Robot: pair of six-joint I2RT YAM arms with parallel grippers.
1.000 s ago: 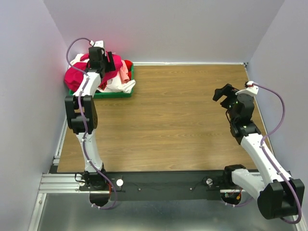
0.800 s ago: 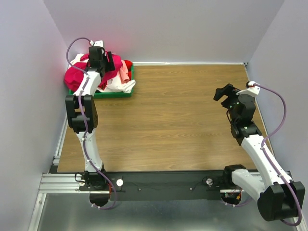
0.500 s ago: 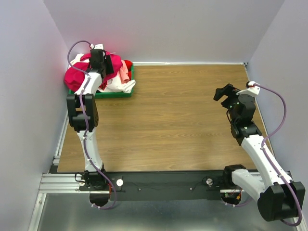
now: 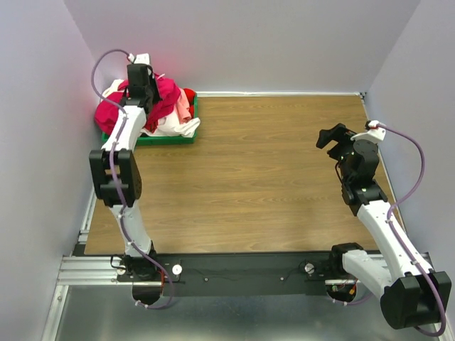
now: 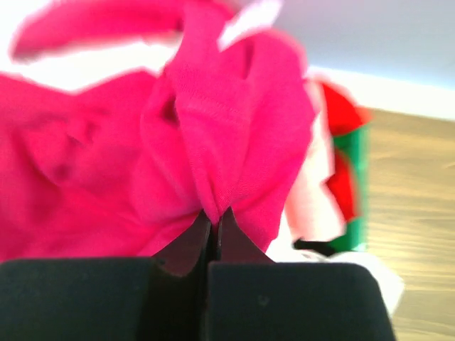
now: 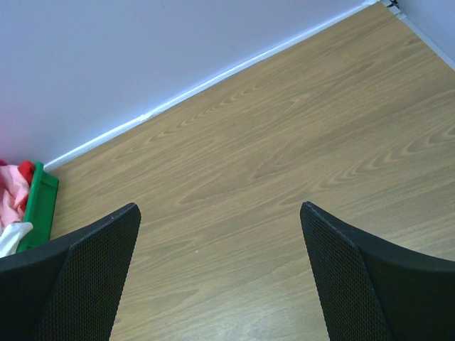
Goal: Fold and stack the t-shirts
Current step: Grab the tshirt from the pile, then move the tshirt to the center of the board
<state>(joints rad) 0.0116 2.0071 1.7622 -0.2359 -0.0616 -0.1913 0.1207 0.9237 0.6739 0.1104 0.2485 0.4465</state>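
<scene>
A heap of t-shirts fills the green tray (image 4: 167, 139) at the table's back left corner. The magenta-red t-shirt (image 4: 114, 112) (image 5: 92, 163) lies on top, with a pale pink one (image 4: 183, 106), a white one (image 4: 174, 128) and a red one (image 4: 190, 94) beside it. My left gripper (image 4: 146, 99) (image 5: 213, 217) is just above the heap, shut on a pinched fold of the magenta-red t-shirt. My right gripper (image 4: 333, 136) (image 6: 220, 234) hovers open over bare wood at the right, holding nothing.
The tray's green edge (image 6: 39, 202) shows far left in the right wrist view. White walls close in the wooden table (image 4: 270, 170) at the back and both sides. The arm bases sit on a black rail (image 4: 242, 273) along the near edge.
My left gripper has closed on the magenta-red t-shirt and risen a little. The right arm has barely moved.
</scene>
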